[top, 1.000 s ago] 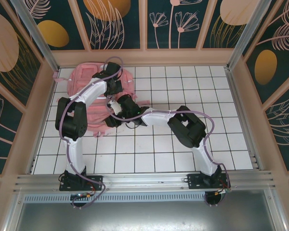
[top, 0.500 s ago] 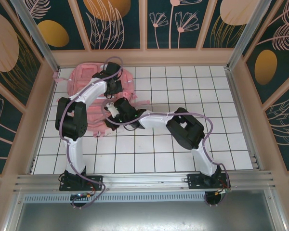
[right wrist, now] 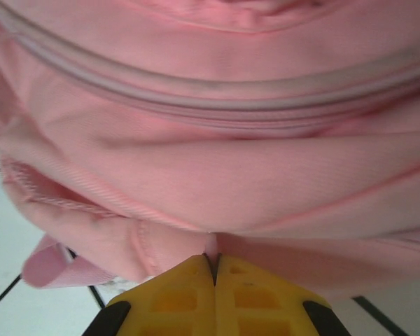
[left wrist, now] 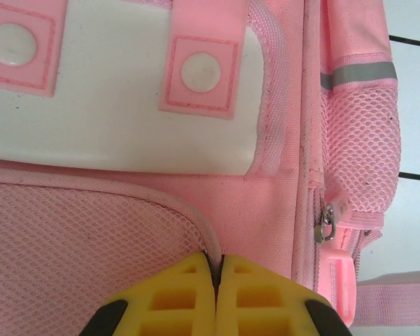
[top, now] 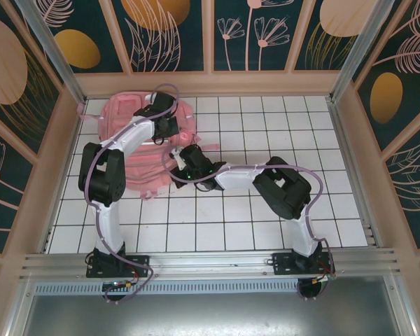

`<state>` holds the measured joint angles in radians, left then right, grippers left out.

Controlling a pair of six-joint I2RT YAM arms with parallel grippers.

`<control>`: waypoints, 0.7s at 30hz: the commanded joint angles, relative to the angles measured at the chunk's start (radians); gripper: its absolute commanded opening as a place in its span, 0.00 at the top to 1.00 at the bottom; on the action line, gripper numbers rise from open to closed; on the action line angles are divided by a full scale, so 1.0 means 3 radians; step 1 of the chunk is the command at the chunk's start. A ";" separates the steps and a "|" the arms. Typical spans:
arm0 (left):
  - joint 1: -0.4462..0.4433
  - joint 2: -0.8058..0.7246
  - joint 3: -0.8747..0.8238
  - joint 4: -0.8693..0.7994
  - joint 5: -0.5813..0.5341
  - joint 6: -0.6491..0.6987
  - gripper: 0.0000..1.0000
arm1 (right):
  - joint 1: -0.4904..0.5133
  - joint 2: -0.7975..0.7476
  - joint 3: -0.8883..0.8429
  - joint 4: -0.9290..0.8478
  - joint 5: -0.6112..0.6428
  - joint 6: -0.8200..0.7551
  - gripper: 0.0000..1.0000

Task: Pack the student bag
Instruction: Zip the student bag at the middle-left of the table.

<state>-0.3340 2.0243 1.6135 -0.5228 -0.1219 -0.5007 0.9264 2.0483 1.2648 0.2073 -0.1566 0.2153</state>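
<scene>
I see the student bag [top: 119, 115], a big soft pink backpack, lying flat at the far left corner of the white tiled table [top: 266, 210], front side up. Its glossy pale panel [left wrist: 119, 119] carries two round studs above a pink mesh pocket [left wrist: 84, 238], with a metal zipper pull [left wrist: 327, 225] at the side. The near edge bulges, rumpled, below a zip line [right wrist: 217, 98].

White-tiled table [top: 266, 126], pink student bag [top: 115, 115] flat at its far-left corner.
</scene>
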 commanded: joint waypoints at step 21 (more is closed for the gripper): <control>-0.0012 -0.2550 -0.2848 0.0838 0.0917 -0.2983 0.49 | -0.0019 -0.0144 0.0013 0.0065 0.0080 0.0150 1.00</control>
<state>-0.3340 1.3243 0.8719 -0.4526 0.0460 -1.1015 0.9184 2.0483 1.2648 0.2058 -0.1539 0.2428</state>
